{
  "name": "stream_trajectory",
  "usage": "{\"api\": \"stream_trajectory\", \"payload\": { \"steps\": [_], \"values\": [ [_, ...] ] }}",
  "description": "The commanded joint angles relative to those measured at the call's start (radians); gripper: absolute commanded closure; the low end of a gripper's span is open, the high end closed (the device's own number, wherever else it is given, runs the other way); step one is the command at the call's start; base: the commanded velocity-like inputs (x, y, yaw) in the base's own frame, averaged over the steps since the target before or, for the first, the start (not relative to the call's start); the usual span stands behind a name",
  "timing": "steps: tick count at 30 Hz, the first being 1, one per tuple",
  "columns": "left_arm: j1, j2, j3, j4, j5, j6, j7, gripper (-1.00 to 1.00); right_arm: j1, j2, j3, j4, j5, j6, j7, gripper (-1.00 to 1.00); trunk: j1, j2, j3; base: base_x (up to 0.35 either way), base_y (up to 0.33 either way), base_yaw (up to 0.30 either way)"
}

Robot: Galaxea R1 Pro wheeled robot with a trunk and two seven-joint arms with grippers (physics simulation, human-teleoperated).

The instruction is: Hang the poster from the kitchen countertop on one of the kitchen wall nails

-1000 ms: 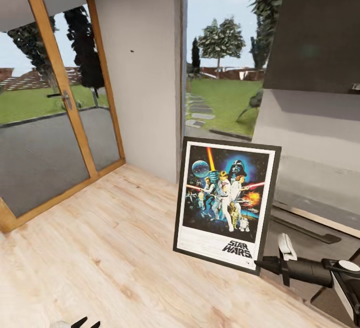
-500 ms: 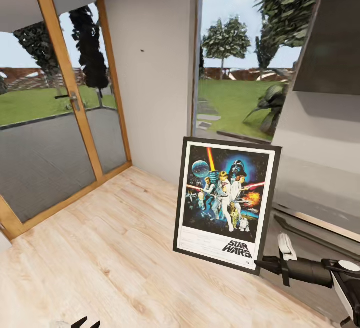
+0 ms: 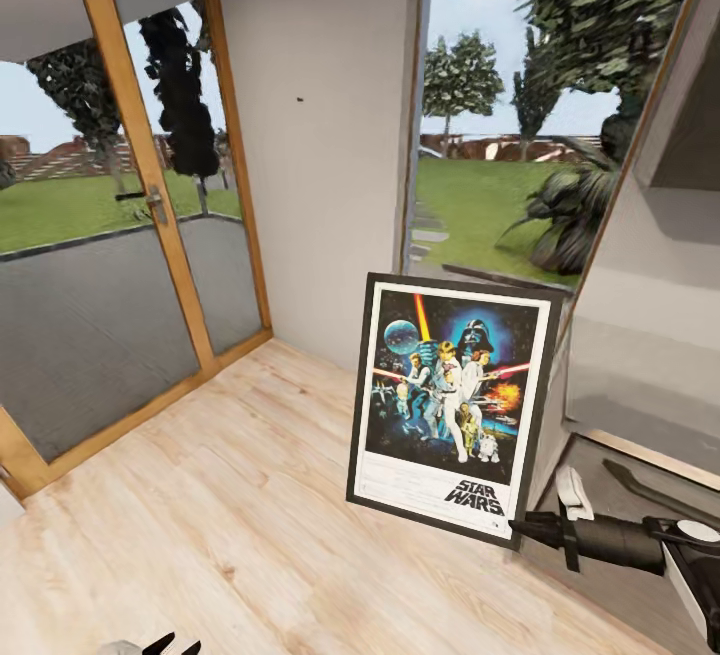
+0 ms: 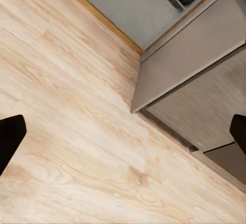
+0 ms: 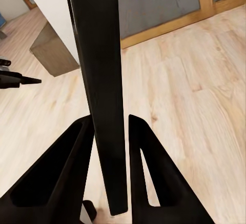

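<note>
The poster (image 3: pixel 450 405) stands upright in mid-air at the right of the scene, above the wooden floor (image 3: pixel 200 535), carried by its lower right corner. Behind it and to the left rises the pale grey wall (image 3: pixel 320 135), with a glazed wooden door (image 3: pixel 120 215) further left and a tall window (image 3: pixel 490 165) to the right. The right gripper (image 3: pixel 535 530) pinches the frame's edge; in the right wrist view its two dark fingers (image 5: pixel 77 167) press against either side of the thin black frame (image 5: pixel 100 80), seen edge-on. The left gripper (image 3: pixel 165 645) sits low and near, at the bottom of the head view, and in the left wrist view its fingertips (image 4: pixel 10 137) are spread wide with nothing between them. A wall nail (image 3: pixel 300 99) shows as a small dark speck high on the grey wall, well above and left of the poster.

The hold is on one corner only, so the tall frame could swing or slip in the grip when lifted, and the nail is tiny, so a slight misalignment would probably leave the poster unhooked and let it drop.
</note>
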Motion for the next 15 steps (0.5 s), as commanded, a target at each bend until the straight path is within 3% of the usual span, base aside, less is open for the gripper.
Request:
{"api": "stream_trajectory", "payload": {
  "steps": [1,15],
  "values": [
    [-0.001,0.000,-0.009,0.000,0.008,-0.005,-0.001,-1.00,-0.001,0.000,-0.001,0.000,0.000,0.012,0.005,1.00,0.001,-0.002,-0.002,0.258,0.269,0.000],
    [-0.001,0.000,-0.008,0.000,0.008,-0.005,-0.001,-1.00,-0.001,0.009,-0.001,-0.001,0.000,0.011,0.005,1.00,0.001,-0.002,-0.002,0.259,0.269,0.000]
  ]
}}
